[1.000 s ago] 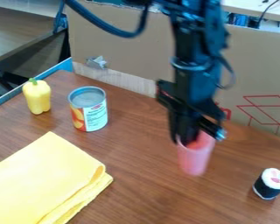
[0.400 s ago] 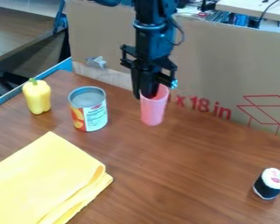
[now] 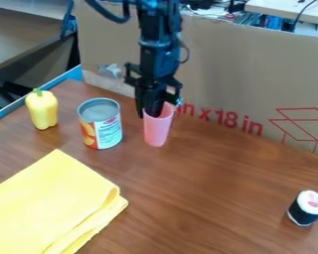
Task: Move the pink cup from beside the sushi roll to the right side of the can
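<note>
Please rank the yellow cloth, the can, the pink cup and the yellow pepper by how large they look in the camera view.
Largest to smallest:
yellow cloth
can
pink cup and yellow pepper, too alike to rank

"x18 in" (image 3: 229, 119) on cardboard (image 3: 255, 74), labelled can (image 3: 101, 124)

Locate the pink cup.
Near the camera view's centre, the pink cup is held by the end effector, just right of the can.

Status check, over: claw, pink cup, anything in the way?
Claw gripping pink cup at the rim. Cup near upright; base contact with table unclear. Tin can close beside, gap between, possible snag sideways.
</note>
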{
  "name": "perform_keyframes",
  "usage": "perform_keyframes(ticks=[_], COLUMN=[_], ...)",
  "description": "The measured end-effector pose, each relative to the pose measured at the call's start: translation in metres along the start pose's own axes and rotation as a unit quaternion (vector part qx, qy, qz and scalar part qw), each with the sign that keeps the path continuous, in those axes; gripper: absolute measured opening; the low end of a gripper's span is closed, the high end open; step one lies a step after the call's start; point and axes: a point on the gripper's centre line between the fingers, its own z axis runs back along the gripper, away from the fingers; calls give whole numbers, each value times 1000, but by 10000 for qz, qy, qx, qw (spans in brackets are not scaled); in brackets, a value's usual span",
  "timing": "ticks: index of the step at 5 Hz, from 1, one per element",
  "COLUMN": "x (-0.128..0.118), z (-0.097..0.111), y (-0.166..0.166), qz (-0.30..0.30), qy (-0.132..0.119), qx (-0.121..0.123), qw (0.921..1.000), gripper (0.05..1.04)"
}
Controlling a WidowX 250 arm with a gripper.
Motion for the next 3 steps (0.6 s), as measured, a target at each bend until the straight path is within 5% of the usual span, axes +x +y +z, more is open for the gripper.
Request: perform_keyframes(ticks=[1,3], x=[6,14], z=[-20,-32], y=[7,1], qz=[-34,-303], qy=[137,-15], qx=[-56,-273], qw=[9999,9992], gripper=[106,106])
